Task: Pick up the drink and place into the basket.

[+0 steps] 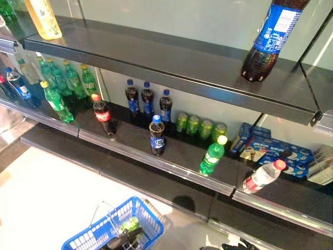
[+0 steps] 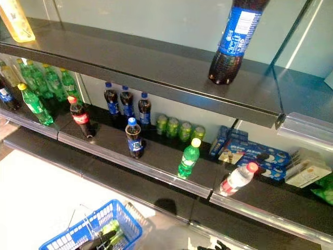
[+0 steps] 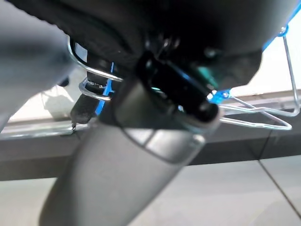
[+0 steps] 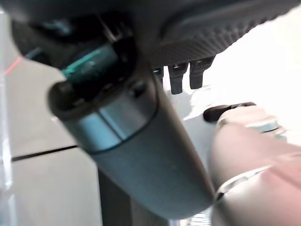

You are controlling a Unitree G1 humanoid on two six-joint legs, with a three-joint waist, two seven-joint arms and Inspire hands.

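Observation:
The blue basket (image 1: 143,212) hangs low at the left front. A green drink (image 1: 130,225) lies inside it. My left hand (image 1: 124,242) is shut on the basket's thin wire handles (image 3: 94,75). On the middle shelf (image 1: 177,165), a dark cola bottle with a blue label (image 1: 157,136) and a green bottle (image 1: 212,156) stand near the front edge. A clear bottle with a red cap (image 1: 263,177) leans over at the right. My right hand (image 4: 181,77) hangs with relaxed fingers and holds nothing, away from the shelves.
A large cola bottle (image 1: 268,39) stands on the upper shelf, with a yellow drink (image 1: 44,18) at its left end. A red-capped cola (image 1: 104,115), dark bottles (image 1: 147,99), green cans (image 1: 200,126), green bottles (image 1: 62,83) and blue boxes (image 1: 276,148) fill the middle shelf.

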